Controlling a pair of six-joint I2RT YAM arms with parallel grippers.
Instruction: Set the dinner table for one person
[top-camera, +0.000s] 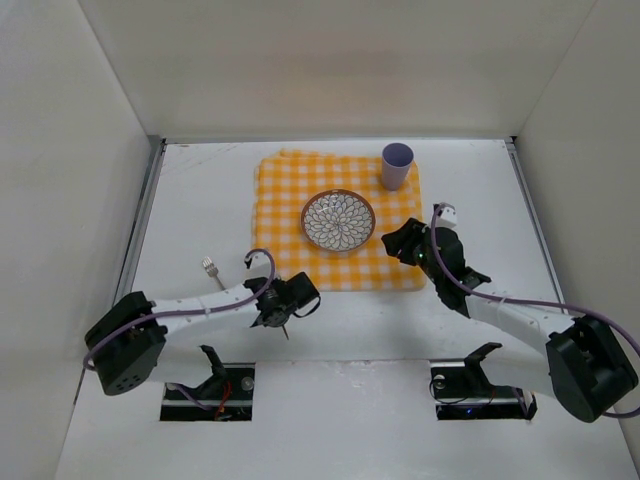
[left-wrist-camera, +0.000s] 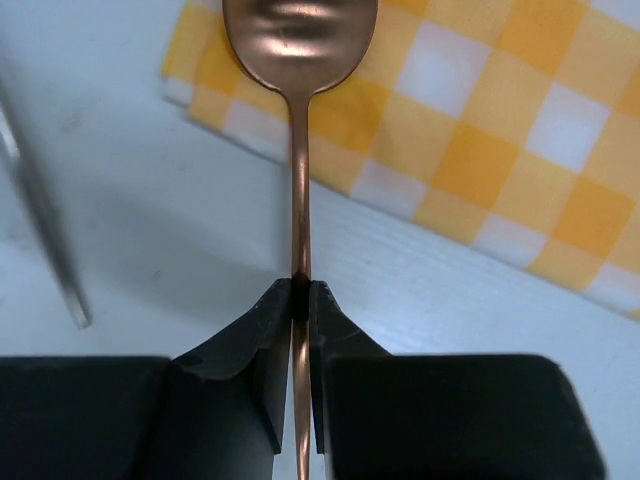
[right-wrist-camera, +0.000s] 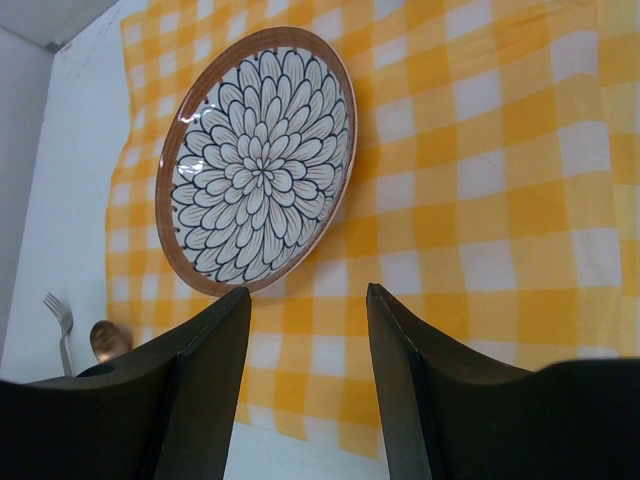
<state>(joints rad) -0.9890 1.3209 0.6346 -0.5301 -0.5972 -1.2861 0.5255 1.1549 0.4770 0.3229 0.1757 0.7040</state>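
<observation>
The left end effector (left-wrist-camera: 303, 290) pinched the copper spoon (left-wrist-camera: 300, 180) by its handle, desk (left-wrist-camera: 130, 200) beneath and bowl ahead over the checkered cloth (left-wrist-camera: 480, 130): seemingly the cutlery-laying step, next calling for a flat set-down beside the plate (right-wrist-camera: 258, 160); the right end effector (right-wrist-camera: 308, 300) hung spread.

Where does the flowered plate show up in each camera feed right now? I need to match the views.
Top external: plate near the centre, on the checkered cloth.
Left wrist: not in it; only a corner of the checkered cloth, beyond the spoon held in the left pincer.
Right wrist: plate upper left, on the checkered cloth.
Shared landmark: the checkered cloth.
</observation>
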